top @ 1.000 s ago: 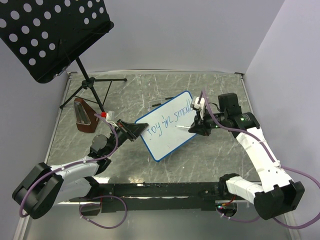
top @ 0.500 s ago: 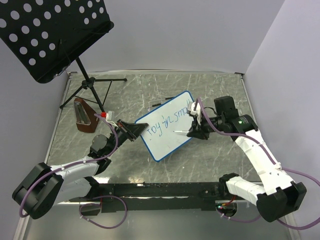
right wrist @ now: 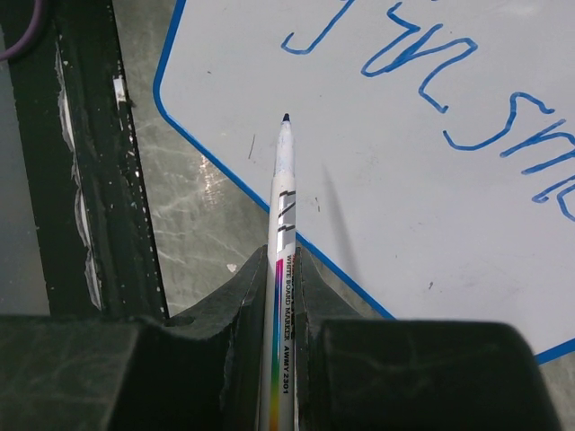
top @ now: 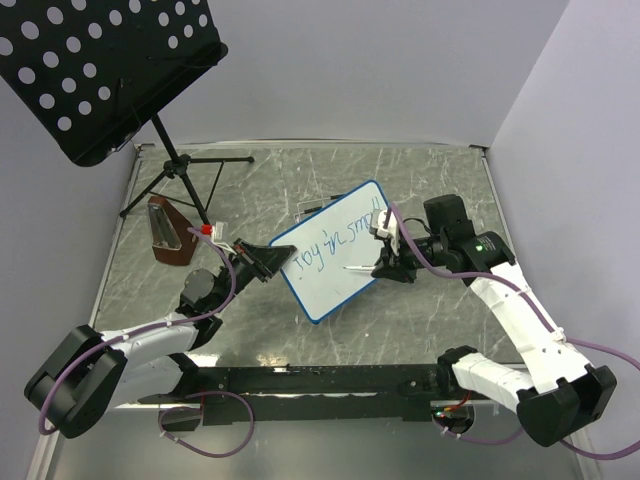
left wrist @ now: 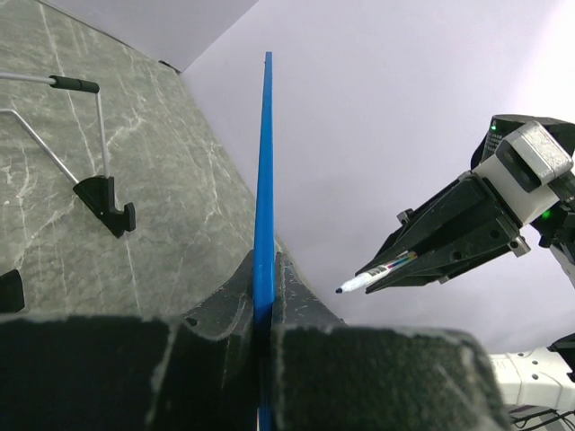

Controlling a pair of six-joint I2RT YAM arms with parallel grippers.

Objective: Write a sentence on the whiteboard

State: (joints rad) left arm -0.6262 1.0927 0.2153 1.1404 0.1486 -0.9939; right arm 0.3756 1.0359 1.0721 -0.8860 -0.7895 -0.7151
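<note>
The whiteboard, white with a blue frame, stands tilted at mid-table. My left gripper is shut on its left edge; in the left wrist view the blue edge runs up from between the jaws of this gripper. The sentence is one line of blue handwriting, roughly "Joy in small". My right gripper is shut on a white marker. The marker's tip hovers just off the board's bare lower part, below the writing. From above, the right gripper sits at the board's right side.
A black perforated music stand on a tripod fills the back left. A brown wedge-shaped object sits beside my left arm. A small black piece lies behind the board. A black rail runs along the near edge.
My right gripper has moved with the marker slightly down and to the left, still below the written line. The left gripper and board have not moved.
</note>
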